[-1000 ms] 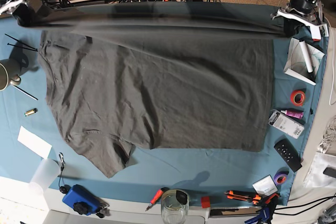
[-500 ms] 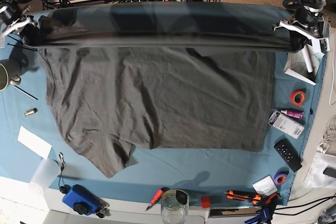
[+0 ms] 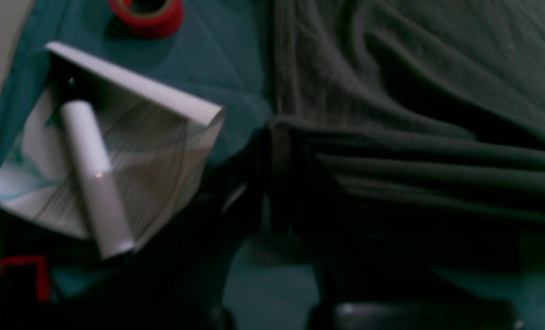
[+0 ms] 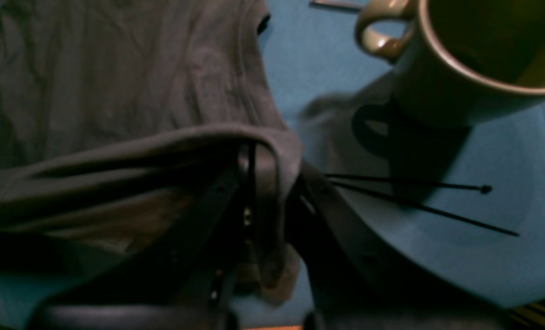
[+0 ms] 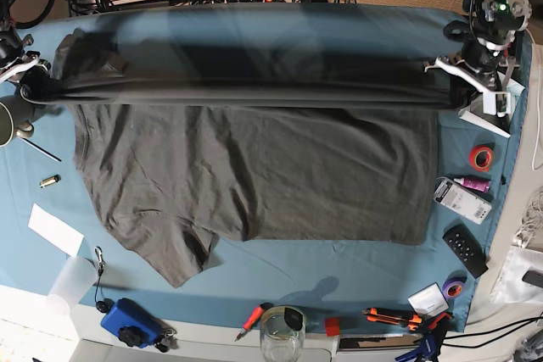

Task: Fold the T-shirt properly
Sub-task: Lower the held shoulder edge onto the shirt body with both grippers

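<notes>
**Far hem of the shirt carried forward by both arms**

At the far left of the base view, the right tool (image 5: pixel 25 82) is clamped on the rear corner of the T-shirt (image 5: pixel 254 167), close to the mug (image 5: pixel 10 120) and the black cable ties (image 4: pixel 419 201) lying on the teal desk (image 5: pixel 280 269). In the right wrist view the cloth drapes over the closed jaws, with the collar side of the garment spread flat behind it.

Across the middle of the frame, the lifted hem forms a taut dark band (image 5: pixel 246 91) stretched from one side of the desk to the other. Compared with the two earlier base views, this band has travelled from the far edge toward the lower part of the picture, and more teal cloth shows behind it. Beneath it the body of the shirt lies flat, one sleeve (image 5: pixel 178 256) pointing to the lower left.

At the far right, the left tool (image 5: pixel 454 74) is likewise shut on the opposite corner, just beside the white box (image 3: pixel 116 151) and near the red tape roll (image 5: pixel 482 157).

Judgement: the first lengthwise fold is under way. The hem probably needs carrying on to the near edge, with tension kept even, before release.
</notes>
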